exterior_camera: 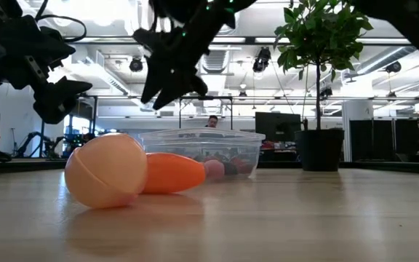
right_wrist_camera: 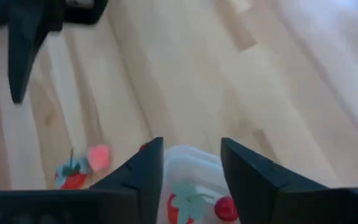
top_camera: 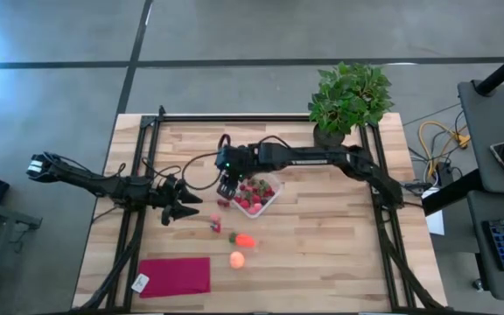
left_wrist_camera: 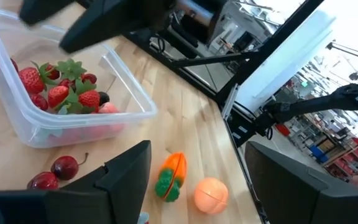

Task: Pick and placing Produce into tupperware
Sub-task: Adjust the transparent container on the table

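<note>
Nearest the low camera, a pale orange round fruit [exterior_camera: 106,171] is seen resting on the wooden table [top_camera: 322,245], a small gap apart from the carrot-shaped piece [exterior_camera: 173,172] that lies between it and the tupperware [exterior_camera: 202,151]. Taken from largest to smallest and placed against the tupperware [top_camera: 257,196]: the table is spread beneath it; a leafy potted plant [top_camera: 349,101] is set well apart at the far right corner; a magenta-red cloth [top_camera: 175,276] is laid well apart at the near left. The right gripper [top_camera: 227,188] is held just above the tupperware's left edge, its fingers [right_wrist_camera: 143,174] parted by a moderate gap with nothing seen between them. The left gripper [top_camera: 177,210] is held to the tupperware's left, near it, with fingers [left_wrist_camera: 126,171] spread wide and empty. The carrot-shaped piece [top_camera: 244,239] and round fruit [top_camera: 237,259] are found just in front of the tupperware. Strawberries [left_wrist_camera: 59,93] are heaped inside it, and two dark cherries [left_wrist_camera: 53,173] are left just outside its wall.
</note>
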